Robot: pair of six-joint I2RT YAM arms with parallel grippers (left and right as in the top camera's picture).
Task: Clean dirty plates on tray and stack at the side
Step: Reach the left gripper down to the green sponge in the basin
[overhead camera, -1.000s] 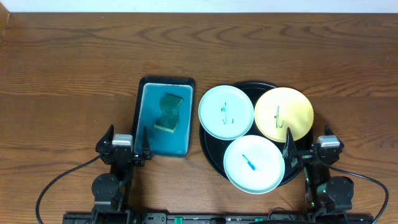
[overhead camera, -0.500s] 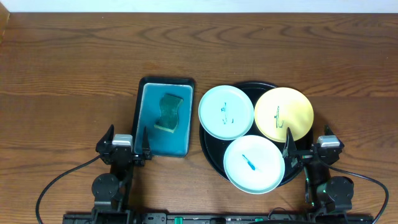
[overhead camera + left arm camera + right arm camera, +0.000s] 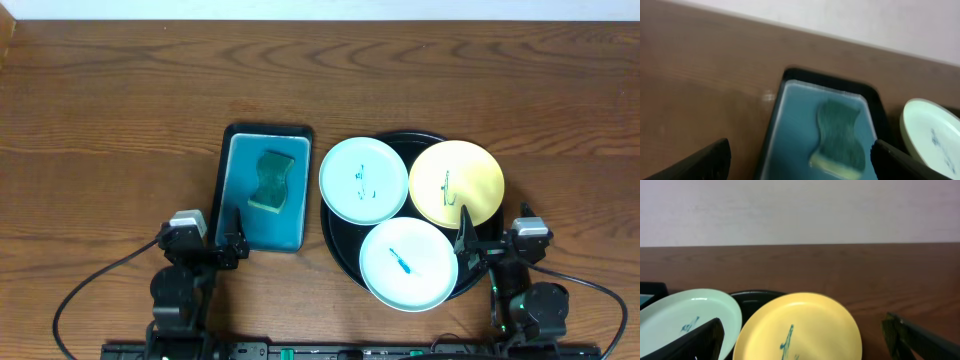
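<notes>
Plates: three lie flat on the black tray [image 3: 398, 140], each scribbled on at its centre.
Left mint plate [image 3: 363, 180]: far left, overhanging the tray's left rim.
Yellow plate [image 3: 456, 184]: far right, overhanging the right rim.
Near mint plate [image 3: 408, 264]: over the near rim, its edge meeting both others.
Right gripper [image 3: 495, 245]: near the tray's right side, jaws spread wide, empty.
Teal tray [image 3: 240, 190]: just left of the black tray, holding a green sponge [image 3: 275, 181].
Left gripper [image 3: 203, 245]: at the teal tray's near left corner, jaws spread wide, empty.
Surface: wooden table [image 3: 120, 120].
</notes>
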